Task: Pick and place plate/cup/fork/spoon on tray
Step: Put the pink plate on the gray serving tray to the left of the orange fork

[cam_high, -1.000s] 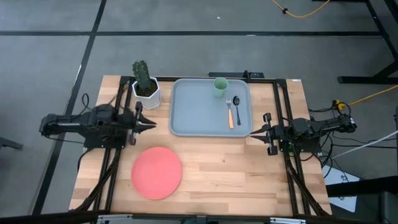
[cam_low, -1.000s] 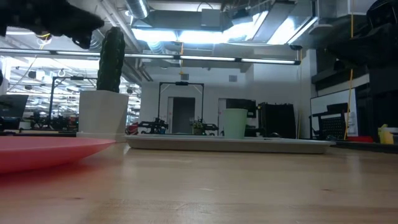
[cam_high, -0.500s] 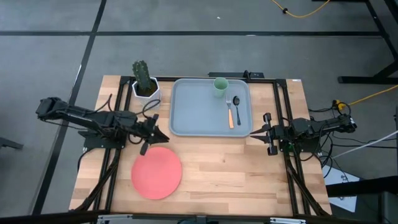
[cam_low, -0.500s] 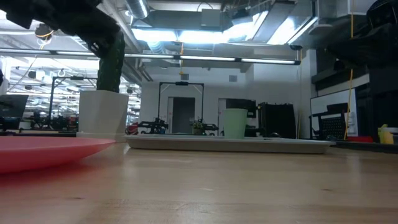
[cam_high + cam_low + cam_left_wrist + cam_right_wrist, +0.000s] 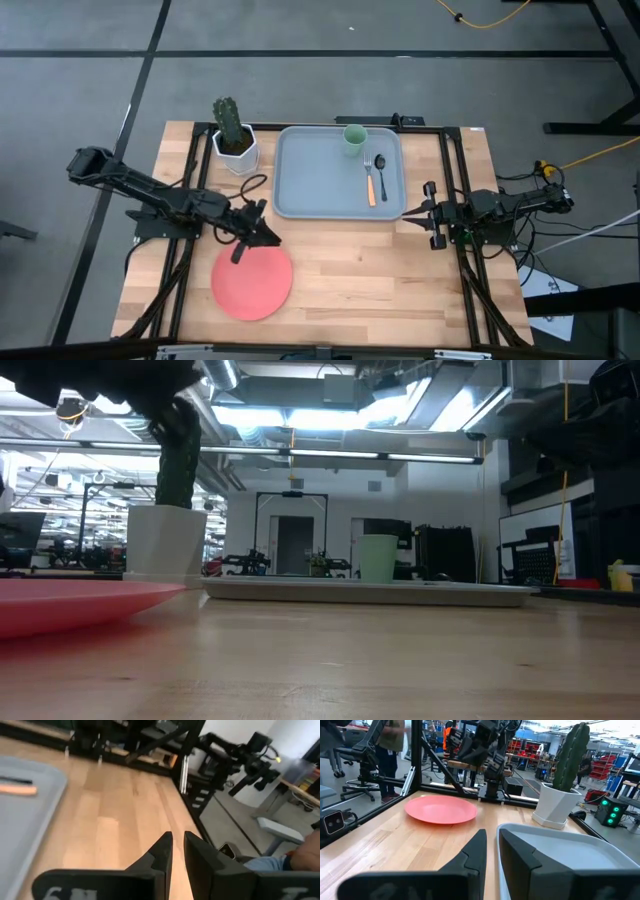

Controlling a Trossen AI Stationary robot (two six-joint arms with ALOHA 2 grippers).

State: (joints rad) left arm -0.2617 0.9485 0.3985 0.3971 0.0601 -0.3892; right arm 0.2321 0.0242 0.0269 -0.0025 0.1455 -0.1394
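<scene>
The coral-red plate (image 5: pixel 251 278) lies flat on the wooden table near its front left and also shows in the right wrist view (image 5: pixel 441 810). The grey-blue tray (image 5: pixel 320 175) lies at the far middle. On it stand the green cup (image 5: pixel 354 136), the orange-handled fork (image 5: pixel 370 186) and the dark spoon (image 5: pixel 381 165). My left gripper (image 5: pixel 272 238) is slightly open and empty above the plate's far edge; its fingers show in the left wrist view (image 5: pixel 177 845). My right gripper (image 5: pixel 408 212) is slightly open and empty, just right of the tray's near right corner.
A white hexagonal pot with a cactus (image 5: pixel 234 140) stands left of the tray's far corner. Black frame rails run along the table's left (image 5: pixel 185 270) and right (image 5: pixel 465 270) sides. Bare wood (image 5: pixel 380 280) lies between the plate and the right arm.
My left gripper has swung from beside the cactus pot toward the table's near edge and a little to the right, ending over the plate's far edge, with its arm stretched out farther. The plate and the things on the tray have stayed where they were.
</scene>
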